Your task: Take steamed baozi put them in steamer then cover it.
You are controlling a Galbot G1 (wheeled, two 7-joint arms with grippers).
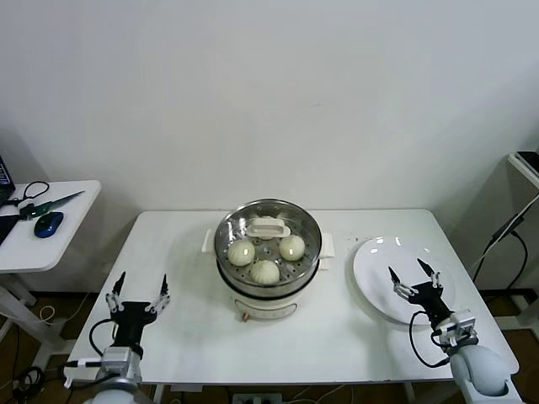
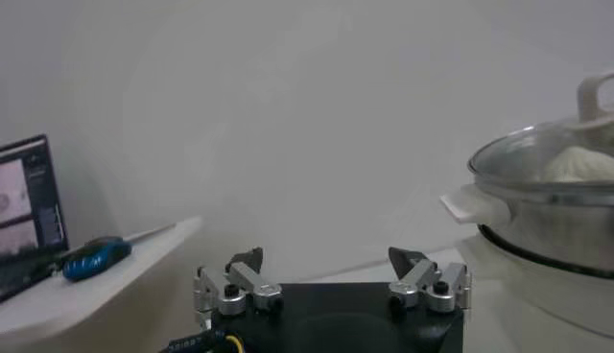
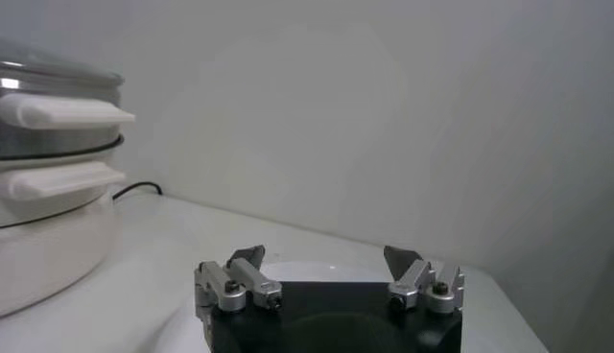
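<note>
The steamer [image 1: 268, 282], a shiny steel basket on a white pot base, stands at the table's middle. Three cream-white baozi show inside it: one on the left [image 1: 241, 252], one on the right [image 1: 291, 247], one in front [image 1: 264, 271]. The clear glass cover [image 1: 253, 217] with its white handle [image 1: 266, 227] rests on the steamer; it also shows in the left wrist view [image 2: 547, 158]. My left gripper [image 1: 141, 288] is open and empty near the table's front left. My right gripper [image 1: 415, 274] is open and empty above the white plate [image 1: 383, 261].
A side table [image 1: 59, 231] at the far left holds a blue mouse [image 1: 49, 224] and a laptop. Another stand shows at the far right edge [image 1: 526, 168]. The wall runs behind the table.
</note>
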